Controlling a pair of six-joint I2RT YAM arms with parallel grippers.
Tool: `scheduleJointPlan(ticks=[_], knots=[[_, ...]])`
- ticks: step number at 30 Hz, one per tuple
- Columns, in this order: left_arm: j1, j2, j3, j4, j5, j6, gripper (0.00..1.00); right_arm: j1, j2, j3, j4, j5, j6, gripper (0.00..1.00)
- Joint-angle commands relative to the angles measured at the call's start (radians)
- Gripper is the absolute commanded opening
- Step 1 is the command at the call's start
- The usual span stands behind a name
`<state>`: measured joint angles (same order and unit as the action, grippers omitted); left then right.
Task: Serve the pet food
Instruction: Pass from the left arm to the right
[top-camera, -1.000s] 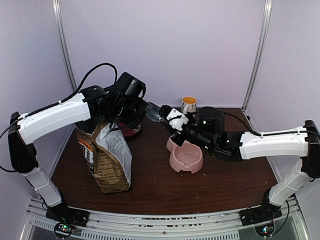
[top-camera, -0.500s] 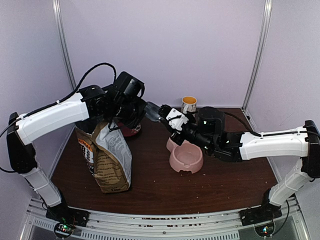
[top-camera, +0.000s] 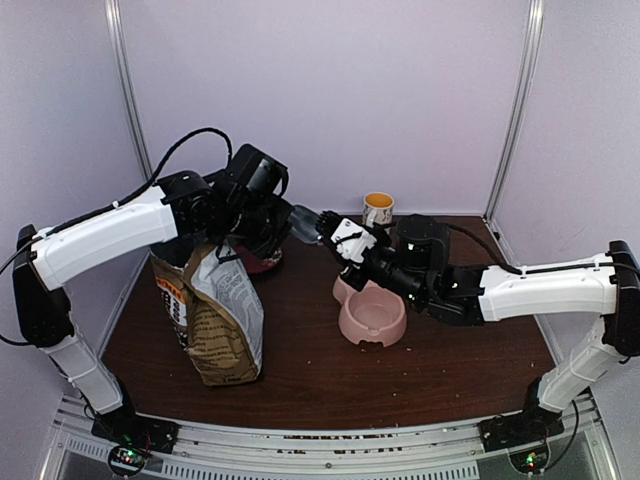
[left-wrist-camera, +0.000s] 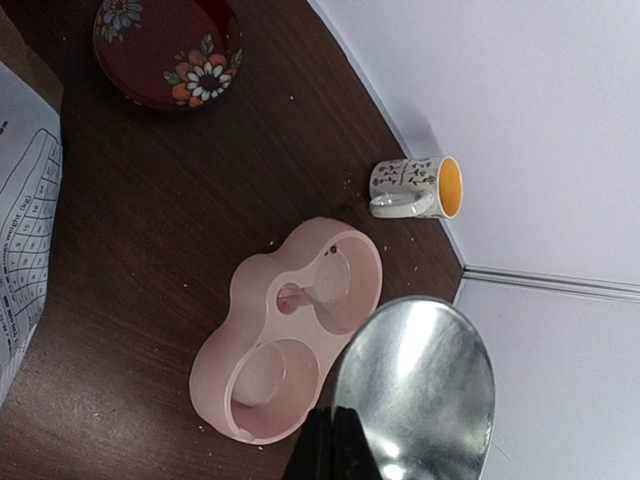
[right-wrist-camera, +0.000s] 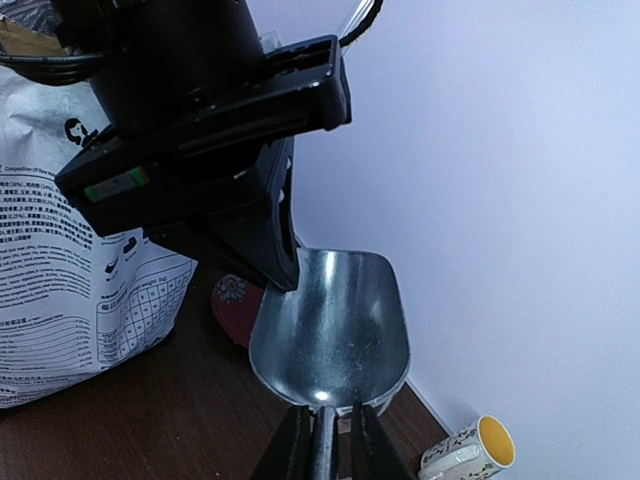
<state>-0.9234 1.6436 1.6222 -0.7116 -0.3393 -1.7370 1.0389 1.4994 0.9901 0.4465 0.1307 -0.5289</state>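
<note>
Our right gripper (right-wrist-camera: 325, 440) is still beside the left gripper (left-wrist-camera: 333, 418), jaws narrow around the scoop (right-wrist-camera: 335, 330) handle, grip unclear; the left jaws pinch its rim. We count one scoop, one pet food bag (top-camera: 215, 320) beside the left jaws.

The tall tan paper bag (top-camera: 215, 320) stands front-left on the dark wooden table (top-camera: 450, 370), with the red flowered saucer (left-wrist-camera: 165, 45) behind it. The pink plastic double bowl (top-camera: 370, 312) lies to the bag's right, and the patterned ceramic mug (top-camera: 378, 208) is behind that, near the back wall. A shiny metal scoop (right-wrist-camera: 335, 330) hangs above the table between bag and bowl.
</note>
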Motion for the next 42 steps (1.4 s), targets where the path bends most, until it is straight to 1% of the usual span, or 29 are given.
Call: scheduleJointPlan(ticks=[1,4,10,17,20,27,29,31,34,36,38,39,42], knots=[[-0.006,-0.035,-0.014,0.026,0.034,0.002,0.00,0.009,-0.005,0.000,0.035,-0.001,0.002,0.14],[-0.006,-0.034,-0.013,0.027,0.029,0.004,0.00,0.009,0.000,0.003,0.032,0.000,0.006,0.12],[-0.006,-0.036,-0.024,0.051,0.038,0.015,0.00,0.009,0.008,0.017,0.012,0.000,0.019,0.00],[-0.006,-0.043,-0.035,0.078,0.040,0.059,0.00,0.009,0.016,0.023,0.003,0.039,0.049,0.00],[-0.006,-0.050,-0.032,0.079,0.024,0.081,0.07,0.007,0.014,0.013,0.020,0.070,0.064,0.00],[-0.006,-0.053,-0.003,0.079,-0.027,0.178,0.26,-0.016,-0.004,0.008,0.019,0.087,0.107,0.00],[-0.006,-0.053,0.007,0.080,-0.039,0.211,0.35,-0.027,-0.013,-0.001,0.030,0.097,0.126,0.00],[-0.006,-0.051,0.017,0.080,-0.054,0.253,0.51,-0.036,-0.024,-0.010,0.042,0.119,0.145,0.00],[-0.006,-0.047,0.044,0.067,-0.096,0.331,0.69,-0.053,-0.040,-0.020,0.046,0.119,0.164,0.00],[-0.006,-0.043,0.075,0.040,-0.142,0.384,0.77,-0.067,-0.051,-0.031,0.050,0.110,0.168,0.00],[-0.006,-0.043,0.094,0.025,-0.181,0.453,0.82,-0.078,-0.064,-0.053,0.069,0.100,0.170,0.00],[-0.005,-0.046,0.101,0.017,-0.201,0.491,0.87,-0.083,-0.072,-0.065,0.084,0.093,0.172,0.00],[-0.005,-0.062,0.114,0.013,-0.254,0.644,0.94,-0.101,-0.105,-0.096,0.105,0.061,0.198,0.00]])
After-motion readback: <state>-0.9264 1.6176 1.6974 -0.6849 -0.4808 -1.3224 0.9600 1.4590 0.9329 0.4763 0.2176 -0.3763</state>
